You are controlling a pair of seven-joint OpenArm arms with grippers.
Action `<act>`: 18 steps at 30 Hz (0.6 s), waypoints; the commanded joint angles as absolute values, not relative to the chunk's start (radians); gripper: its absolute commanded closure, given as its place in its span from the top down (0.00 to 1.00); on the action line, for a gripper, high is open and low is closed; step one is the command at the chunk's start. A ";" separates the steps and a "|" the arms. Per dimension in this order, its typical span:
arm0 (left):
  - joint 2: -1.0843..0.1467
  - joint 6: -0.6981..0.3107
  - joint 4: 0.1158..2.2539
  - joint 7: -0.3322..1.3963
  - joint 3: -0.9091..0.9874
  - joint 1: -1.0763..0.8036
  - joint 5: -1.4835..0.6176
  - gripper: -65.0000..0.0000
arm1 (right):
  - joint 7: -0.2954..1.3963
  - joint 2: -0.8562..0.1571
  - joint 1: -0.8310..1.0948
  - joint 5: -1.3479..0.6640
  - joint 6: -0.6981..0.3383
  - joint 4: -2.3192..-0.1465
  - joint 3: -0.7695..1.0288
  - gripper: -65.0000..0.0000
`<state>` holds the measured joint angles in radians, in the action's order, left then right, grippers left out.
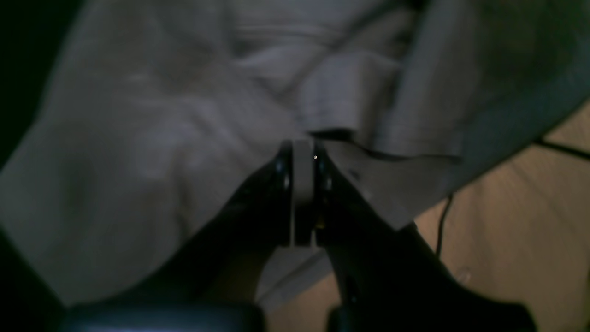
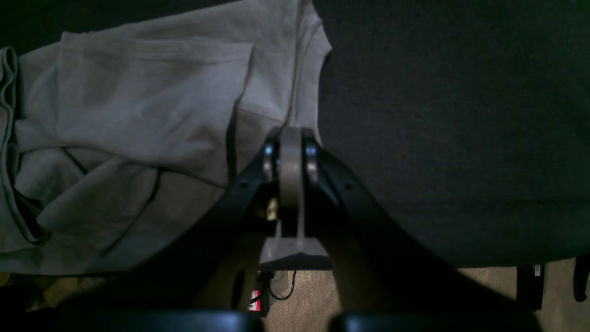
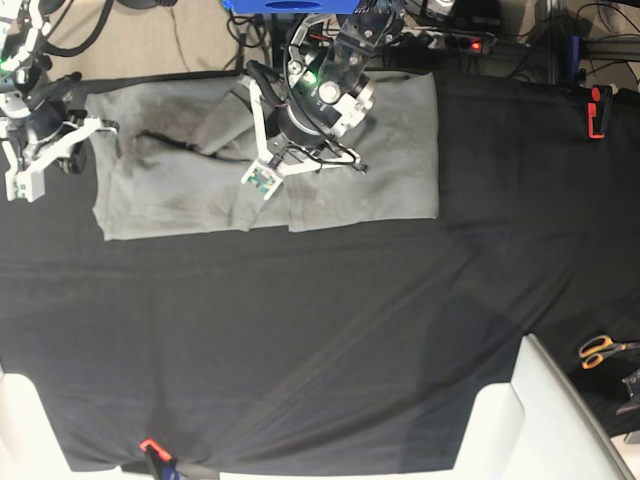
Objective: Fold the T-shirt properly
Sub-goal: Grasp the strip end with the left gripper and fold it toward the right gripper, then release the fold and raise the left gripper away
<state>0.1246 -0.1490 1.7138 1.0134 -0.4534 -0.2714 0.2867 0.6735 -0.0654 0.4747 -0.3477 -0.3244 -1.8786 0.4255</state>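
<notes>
The grey T-shirt lies across the far part of the black table cloth, with folds bunched in its left half. My left gripper is shut and empty well above the T-shirt, and blurred cloth lies below its tips. The left arm sits over the shirt's middle. My right gripper is shut and empty well above the side edge of the T-shirt. The right arm stands by the shirt's left edge.
Orange scissors lie at the right edge and a red clamp grips the far right corner. White furniture juts in at the front right. Cables and a blue box crowd the far edge. Wooden floor shows past the table.
</notes>
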 commanded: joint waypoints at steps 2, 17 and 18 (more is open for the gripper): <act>0.134 -0.150 1.728 1.006 -0.464 -0.282 0.280 0.00 | 0.656 -0.074 0.476 -0.357 -0.326 -1.897 0.427 0.00; 0.099 -0.156 1.890 1.000 -0.130 -0.318 0.268 0.00 | 0.696 -0.018 0.568 -0.361 -0.599 -1.954 0.292 0.00; 0.099 -0.156 1.890 1.000 -0.079 -0.315 0.268 0.00 | 0.699 -0.018 0.570 -0.361 -0.602 -1.952 0.251 0.00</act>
<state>0.0914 -0.1562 1.8744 1.0061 -0.0658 -0.3138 0.2661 0.7177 -0.0097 0.5697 -0.3550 -0.6029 -1.9316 0.2394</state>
